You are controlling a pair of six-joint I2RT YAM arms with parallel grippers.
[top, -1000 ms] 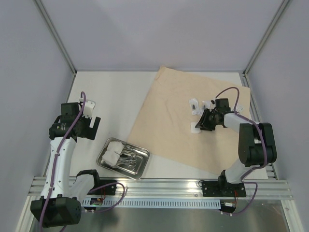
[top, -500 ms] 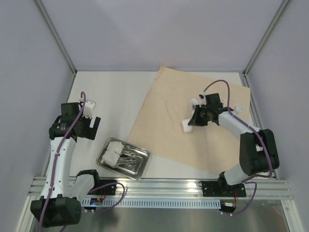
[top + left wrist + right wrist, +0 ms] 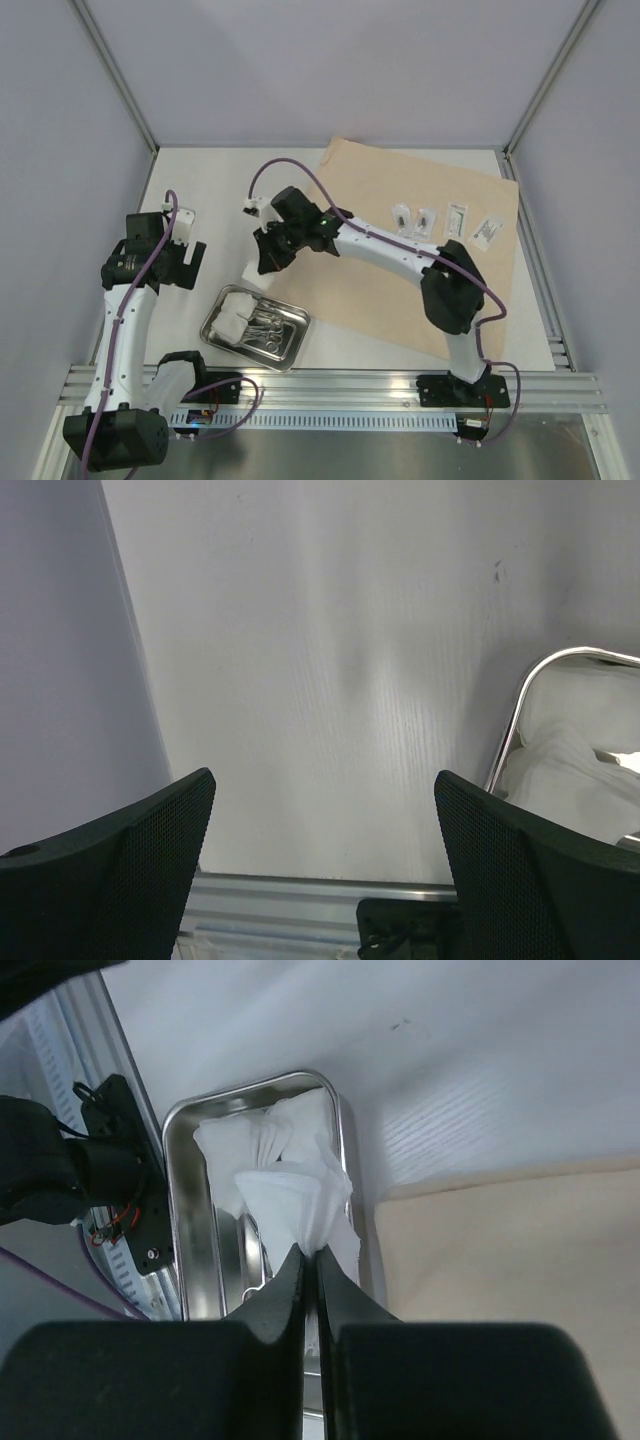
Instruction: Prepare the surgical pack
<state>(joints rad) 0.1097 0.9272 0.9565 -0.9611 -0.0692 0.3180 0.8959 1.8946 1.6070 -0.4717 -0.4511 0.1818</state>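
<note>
So the right fingers (image 3: 280, 1295) are pinched tight on a white gauze pad (image 3: 295, 1200), dangling it right above the steel tray (image 3: 185, 1210). Inside the tray, other gauze pads (image 3: 235, 1140) sit next to the clamps (image 3: 268, 328). The tray's on the bare tabletop (image 3: 220, 190), just beside the near-left edge of the tan wrap sheet (image 3: 400, 290). Four small clear packets (image 3: 425, 217) lie in a row toward the sheet's far side. The left fingers (image 3: 130, 860) are spread wide, holding nothing, hovering over tabletop just left of the tray.
</note>
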